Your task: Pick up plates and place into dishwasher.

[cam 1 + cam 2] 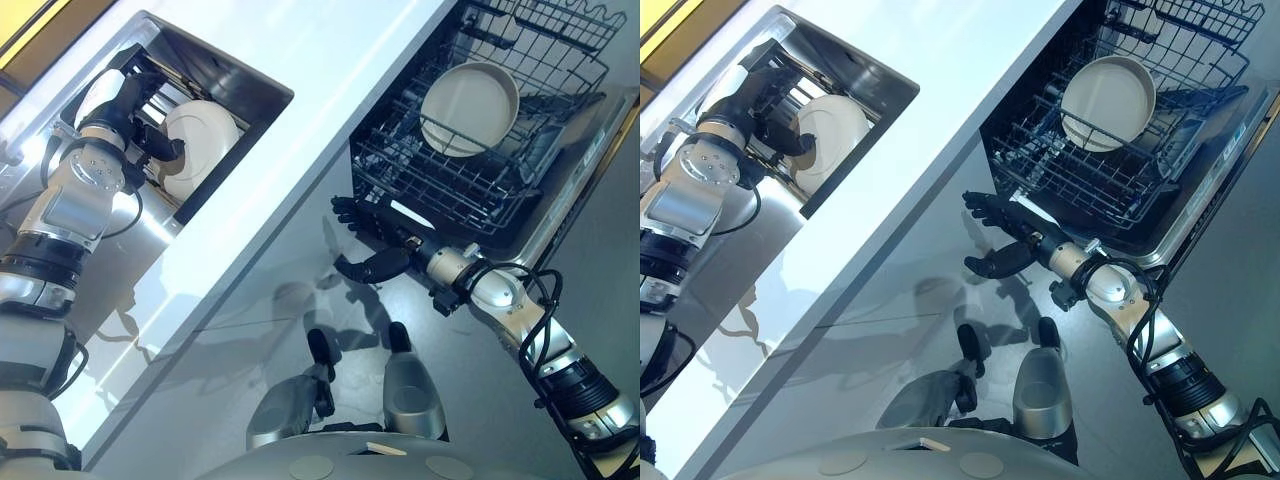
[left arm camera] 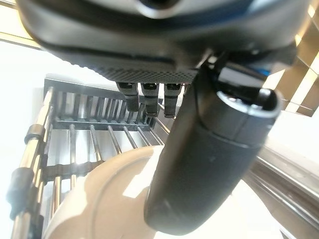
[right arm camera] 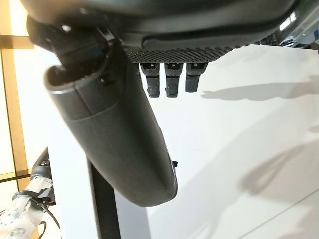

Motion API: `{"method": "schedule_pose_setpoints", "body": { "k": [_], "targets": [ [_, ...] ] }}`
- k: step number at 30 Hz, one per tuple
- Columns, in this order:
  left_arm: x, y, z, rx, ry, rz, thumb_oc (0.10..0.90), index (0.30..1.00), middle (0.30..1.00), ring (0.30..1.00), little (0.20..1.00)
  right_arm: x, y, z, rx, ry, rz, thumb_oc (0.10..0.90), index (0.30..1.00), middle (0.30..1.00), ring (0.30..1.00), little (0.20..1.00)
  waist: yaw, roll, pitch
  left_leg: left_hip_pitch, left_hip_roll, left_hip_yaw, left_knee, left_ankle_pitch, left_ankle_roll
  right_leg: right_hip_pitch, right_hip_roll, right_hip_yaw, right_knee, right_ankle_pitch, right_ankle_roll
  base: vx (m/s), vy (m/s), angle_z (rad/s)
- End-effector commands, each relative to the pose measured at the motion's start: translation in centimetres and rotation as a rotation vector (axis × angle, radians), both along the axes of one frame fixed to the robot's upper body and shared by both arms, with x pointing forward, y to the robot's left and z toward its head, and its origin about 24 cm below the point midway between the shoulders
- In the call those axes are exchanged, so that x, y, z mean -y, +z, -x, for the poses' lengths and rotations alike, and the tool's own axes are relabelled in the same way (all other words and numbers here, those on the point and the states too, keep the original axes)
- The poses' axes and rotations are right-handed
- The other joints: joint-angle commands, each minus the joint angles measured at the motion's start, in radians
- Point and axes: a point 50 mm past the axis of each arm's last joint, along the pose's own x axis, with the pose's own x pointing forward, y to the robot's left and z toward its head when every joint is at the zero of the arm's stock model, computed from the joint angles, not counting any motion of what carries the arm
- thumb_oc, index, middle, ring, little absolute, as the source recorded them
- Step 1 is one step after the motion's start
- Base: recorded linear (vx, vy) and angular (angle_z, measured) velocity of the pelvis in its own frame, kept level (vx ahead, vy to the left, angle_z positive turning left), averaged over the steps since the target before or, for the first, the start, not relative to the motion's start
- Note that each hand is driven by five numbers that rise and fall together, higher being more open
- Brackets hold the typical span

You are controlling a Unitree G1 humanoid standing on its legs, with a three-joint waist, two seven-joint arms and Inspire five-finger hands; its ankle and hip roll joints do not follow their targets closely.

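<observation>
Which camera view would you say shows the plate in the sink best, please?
The left eye view: the plate stands whole in the sink rack with the left hand at it. The right eye view shows much the same; the left wrist view shows its edge behind the thumb.

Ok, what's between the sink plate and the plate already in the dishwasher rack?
In the left eye view, just the white countertop separates the sink plate, at the left robot hand, from the racked plate.
</observation>
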Motion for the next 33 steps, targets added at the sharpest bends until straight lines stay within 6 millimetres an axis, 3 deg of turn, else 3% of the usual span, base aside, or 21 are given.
{"method": "schedule_pose_setpoints", "body": {
  "k": [1,9,16,20,33],
  "targets": [
    [-1.3,0.9,-0.6,-0.022,0.087,0.027,0.8,0.9,0.9,0.9,0.9,-2.8,4.8,-0.1,0.222,0.122,-0.109,0.8,0.9,0.9,0.9,0.9,-0.037,-0.021,0.018,-0.071,-0.092,0.005,0.133,-0.138,0.009,-0.105,0.084,0.003,0.044,0.009,0.005,-0.04,-0.011,-0.09],
    [0.2,-1.2,-1.3,-0.228,-0.063,0.152,0.8,0.9,0.9,0.9,0.9,-2.4,5.9,-0.7,0.266,0.1,-0.088,0.8,0.9,0.9,0.9,0.9,-0.056,-0.024,0.087,-0.129,-0.085,0.02,0.148,-0.123,0.007,-0.172,0.099,0.014,0.065,0.025,0.002,-0.04,-0.001,-0.08],
    [2.2,-5.7,-0.5,-0.553,-0.238,0.287,0.8,0.9,0.9,0.9,0.9,-1.4,6.7,-1.1,0.297,0.079,-0.063,0.8,0.9,0.9,0.9,0.9,-0.073,-0.015,0.129,-0.144,-0.084,0.032,0.138,-0.114,0.005,-0.193,0.105,0.021,0.06,0.037,0.004,-0.02,0.042,-0.09],
    [4.1,-8.9,1.0,-0.775,-0.371,0.342,0.8,0.9,0.9,0.9,0.9,-0.7,6.8,-1.0,0.301,0.074,-0.051,0.8,0.9,0.9,0.9,0.9,-0.08,-0.007,0.137,-0.138,-0.088,0.034,0.132,-0.112,0.003,-0.183,0.104,0.025,0.047,0.039,0.003,0.01,0.056,-0.07],
    [7.9,-11.6,3.4,-0.859,-0.664,0.503,0.8,0.9,0.9,0.9,0.9,0.3,5.6,-0.4,0.229,0.067,-0.028,0.8,0.9,0.9,0.9,0.9,-0.085,0.027,0.106,-0.085,-0.102,0.034,0.09,-0.106,-0.003,-0.125,0.09,0.017,0.01,0.03,-0.002,0.02,0.059,-0.04]
  ]
}}
